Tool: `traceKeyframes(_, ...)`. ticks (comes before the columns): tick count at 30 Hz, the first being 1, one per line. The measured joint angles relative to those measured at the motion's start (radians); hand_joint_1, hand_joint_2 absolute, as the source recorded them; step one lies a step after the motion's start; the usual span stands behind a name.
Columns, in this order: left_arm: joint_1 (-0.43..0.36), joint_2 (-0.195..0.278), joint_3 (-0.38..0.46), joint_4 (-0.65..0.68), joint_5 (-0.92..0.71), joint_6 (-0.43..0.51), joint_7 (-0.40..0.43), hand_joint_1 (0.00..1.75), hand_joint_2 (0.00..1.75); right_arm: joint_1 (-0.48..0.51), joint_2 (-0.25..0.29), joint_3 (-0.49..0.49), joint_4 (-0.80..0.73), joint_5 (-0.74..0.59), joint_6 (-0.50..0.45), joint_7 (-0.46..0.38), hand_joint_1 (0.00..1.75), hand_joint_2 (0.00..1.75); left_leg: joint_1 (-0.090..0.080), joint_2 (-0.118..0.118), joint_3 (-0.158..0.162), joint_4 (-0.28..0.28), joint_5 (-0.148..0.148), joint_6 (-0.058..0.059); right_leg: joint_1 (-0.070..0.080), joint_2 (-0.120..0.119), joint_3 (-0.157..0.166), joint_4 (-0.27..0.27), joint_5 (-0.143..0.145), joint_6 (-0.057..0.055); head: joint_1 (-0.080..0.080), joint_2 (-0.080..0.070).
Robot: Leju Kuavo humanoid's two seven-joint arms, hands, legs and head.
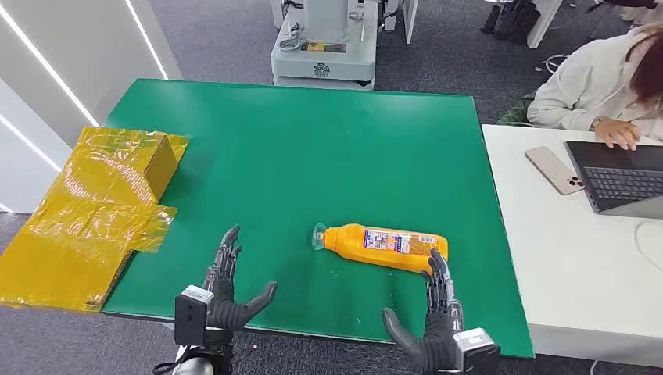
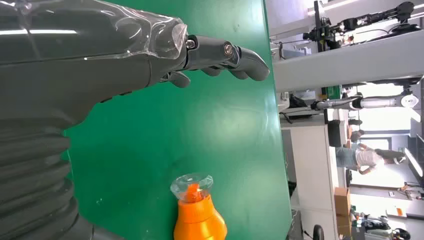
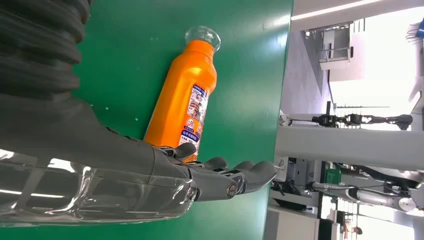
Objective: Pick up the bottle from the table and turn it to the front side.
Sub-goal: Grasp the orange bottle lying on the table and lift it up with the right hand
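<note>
Bottle [image 2: 199,215] cut off at the edge — label print [image 1: 387,241] unreadable.

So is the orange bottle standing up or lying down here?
Lying down. The orange bottle rests on its side on the green table, clear cap toward the robot's left, label showing, neither hand touching it.

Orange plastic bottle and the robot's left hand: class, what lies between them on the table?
Only bare green table separates the orange plastic bottle from the left hand, in the head view.

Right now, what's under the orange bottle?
The bottle lies on its side on the green table, its clear cap pointing toward the left hand. Nothing else shows beneath it, but the patch of table it covers and its underside are hidden.
</note>
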Motion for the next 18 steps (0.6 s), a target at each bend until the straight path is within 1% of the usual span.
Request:
traceKeyframes(7,0.000,0.005,0.000,0.000,0.009,0.000,-0.006,0.00,1.75,-0.001,-0.010,0.010,0.003,-0.008,-0.005,-0.008,0.00,1.75,0.000,0.000,0.000,0.000,0.000,0.000,0.000,0.000,0.000,0.000,0.000,0.000,0.000,0.000)
traceKeyframes(14,-0.006,0.008,-0.001,0.000,0.018,-0.006,-0.013,0.00,1.75,-0.010,-0.020,0.022,0.005,-0.009,-0.032,-0.014,0.00,1.75,0.000,0.000,0.000,0.000,0.000,0.000,0.000,0.000,0.000,0.000,0.000,0.000,0.000,0.000)
traceKeyframes(16,-0.012,0.008,-0.003,0.000,0.018,-0.014,-0.014,0.00,1.75,-0.017,-0.023,0.022,0.005,0.032,-0.051,-0.016,0.00,1.75,0.000,0.000,0.000,0.000,0.000,0.000,0.000,0.000,0.000,0.000,0.000,0.000,0.000,0.000)
traceKeyframes(18,-0.021,0.007,-0.006,0.001,0.016,-0.027,-0.014,0.00,1.75,-0.029,-0.027,0.021,0.005,0.109,-0.073,-0.005,0.00,1.75,0.000,0.000,0.000,0.000,0.000,0.000,0.000,0.000,0.000,0.000,0.000,0.000,0.000,0.000)
